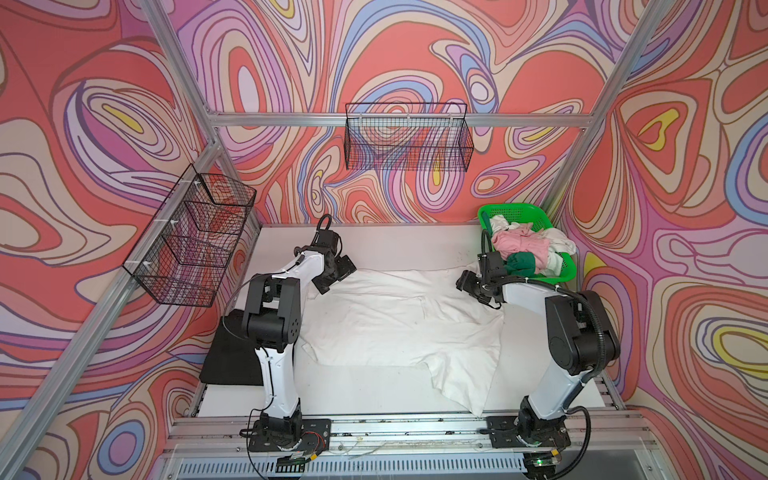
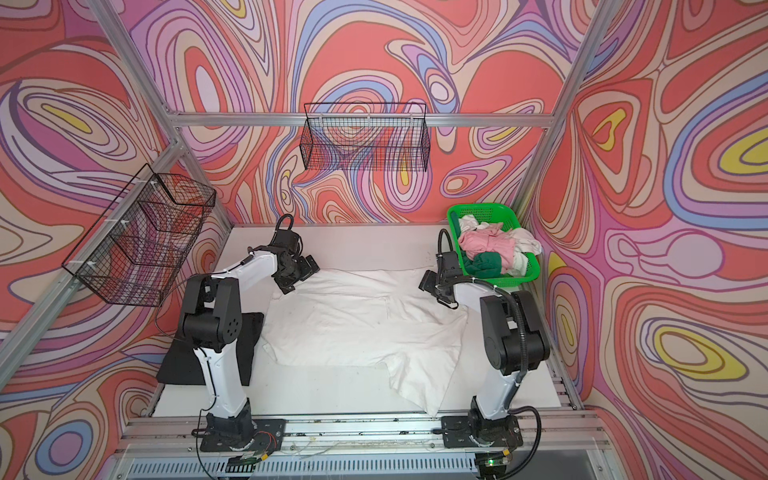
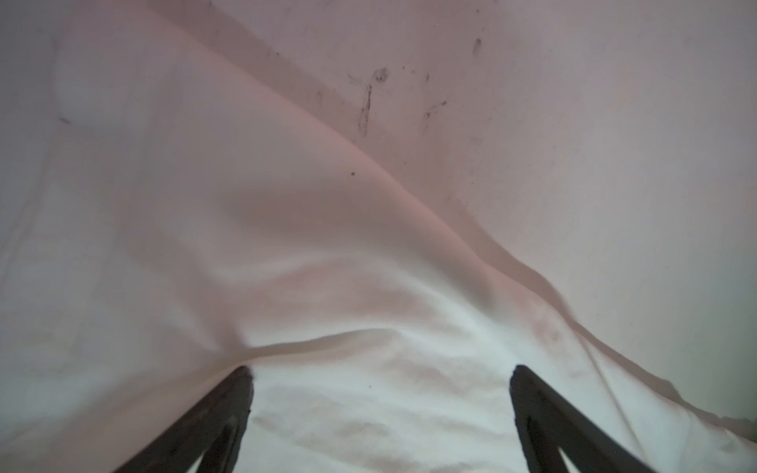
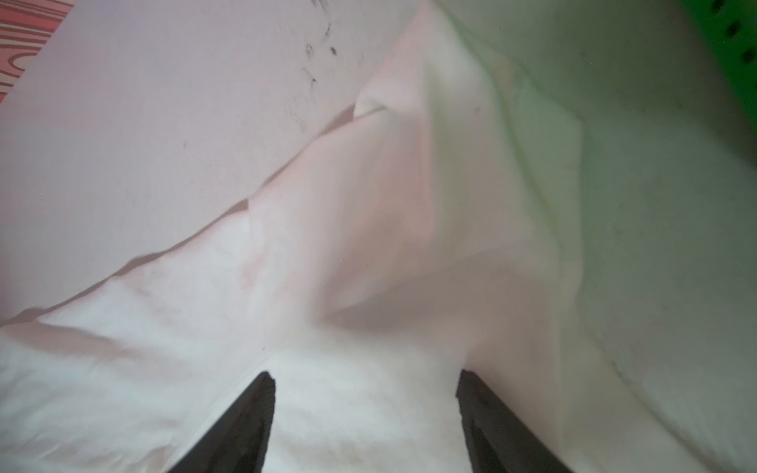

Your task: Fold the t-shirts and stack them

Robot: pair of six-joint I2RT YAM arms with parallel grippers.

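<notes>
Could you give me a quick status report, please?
Left gripper, right gripper open at far edge of off-white shirt. Shirt spread, rumpled. Green basket beside right gripper.

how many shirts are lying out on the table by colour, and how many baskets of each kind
off-white t-shirt, spread on the table: 1
black t-shirt, flat at the table's left edge: 1
green plastic basket: 1
black wire baskets, on the back wall and the left wall: 2
total: 5
The pile of clothes in the green basket is too tangled to count.
</notes>
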